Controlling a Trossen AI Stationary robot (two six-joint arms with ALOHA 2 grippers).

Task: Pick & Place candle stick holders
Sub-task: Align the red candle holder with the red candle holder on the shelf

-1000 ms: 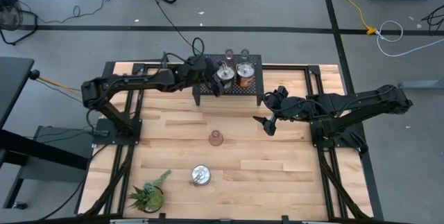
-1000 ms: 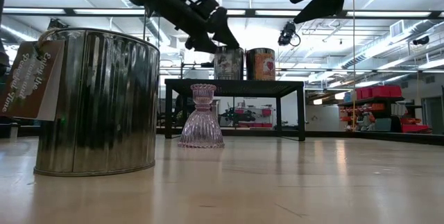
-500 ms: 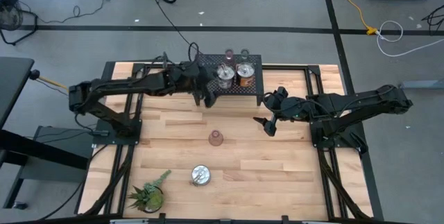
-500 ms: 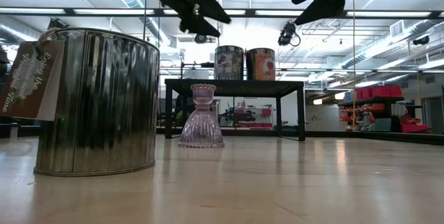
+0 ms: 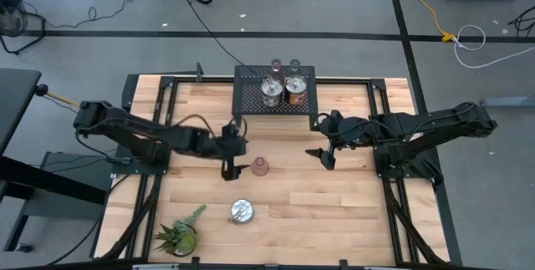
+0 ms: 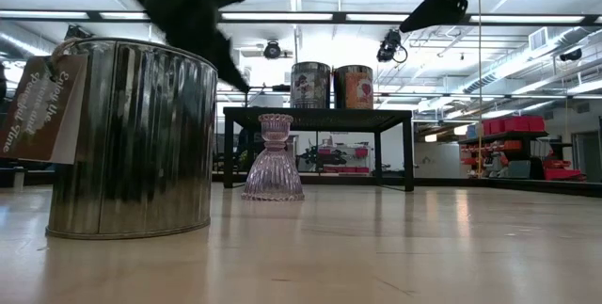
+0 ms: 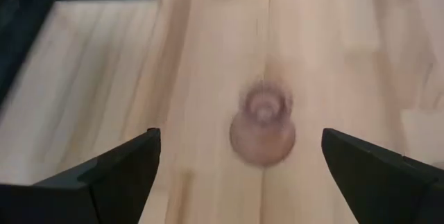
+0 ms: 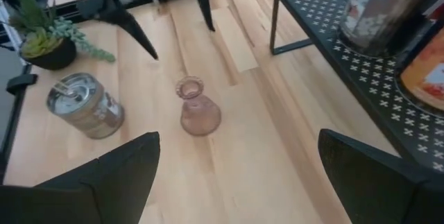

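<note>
A pink ribbed glass holder (image 5: 260,166) stands on its wide base on the table's middle; it also shows in the low view (image 6: 273,158) and both wrist views (image 7: 262,125) (image 8: 199,109). A shiny silvery tin holder (image 5: 242,211) stands nearer the front edge. A silvery holder (image 5: 271,92) and a coppery one (image 5: 294,91) stand on the black mesh rack (image 5: 251,103); two small cups (image 5: 284,64) stand behind them. My left gripper (image 5: 231,170) is open, just left of the pink holder, above the table. My right gripper (image 5: 322,159) is open and empty, right of it.
A spiky green potted plant (image 5: 178,236) stands at the table's near left corner. Bare wood lies between the pink holder and the rack and across the table's right half. The arms' black frames run along both table sides.
My left gripper has drawn back from the silvery holder on the rack, gone toward the table's near edge and come down beside the pink holder, its fingers open. The holders on the rack stay in place. My right gripper has hardly moved.
</note>
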